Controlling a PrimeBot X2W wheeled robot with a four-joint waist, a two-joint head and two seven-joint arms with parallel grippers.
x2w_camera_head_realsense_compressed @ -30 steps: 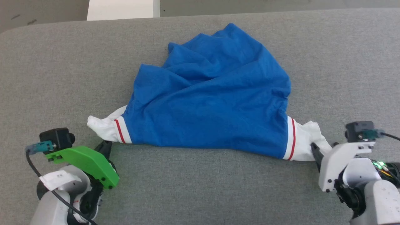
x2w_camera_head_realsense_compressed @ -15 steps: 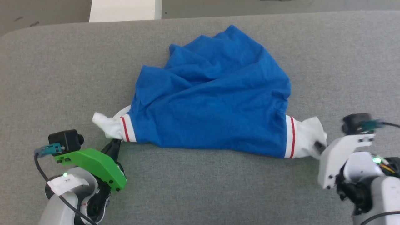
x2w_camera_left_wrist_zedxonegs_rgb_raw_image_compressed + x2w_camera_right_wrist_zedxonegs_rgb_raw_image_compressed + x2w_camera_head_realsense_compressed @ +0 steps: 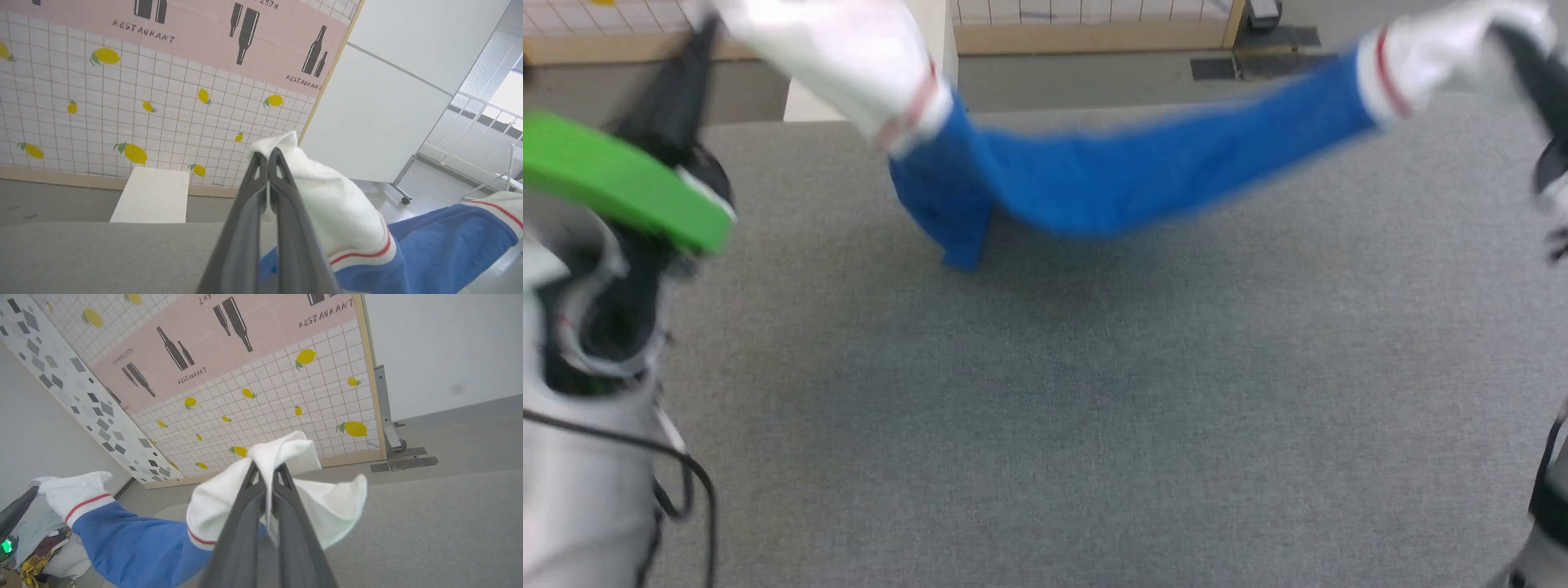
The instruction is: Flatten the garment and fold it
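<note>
Grey felt-like cloth covers the table point(image 3: 1045, 408). Behind it stands a tiled wall panel point(image 3: 81, 102) printed with lemons and bottles, and a white box point(image 3: 151, 196) sits just past the table's far edge. The shirt point(image 3: 1143, 180) hangs in the air above the far part of the table, stretched sleeve to sleeve. Its long axis runs across the head view from left to right. The blue body sags in the middle, and one blue fold near the left end droops lowest toward the cloth; blur hides whether it touches. The left gripper point(image 3: 267, 155) is closed on one white sleeve point(image 3: 339, 212), its two fingers pressed together with fabric pinched at the tips. The right gripper point(image 3: 267, 467) is likewise clamped on the other white sleeve point(image 3: 294, 457), with cloth bunched over its tips. Red stripes mark where each sleeve meets the blue.
</note>
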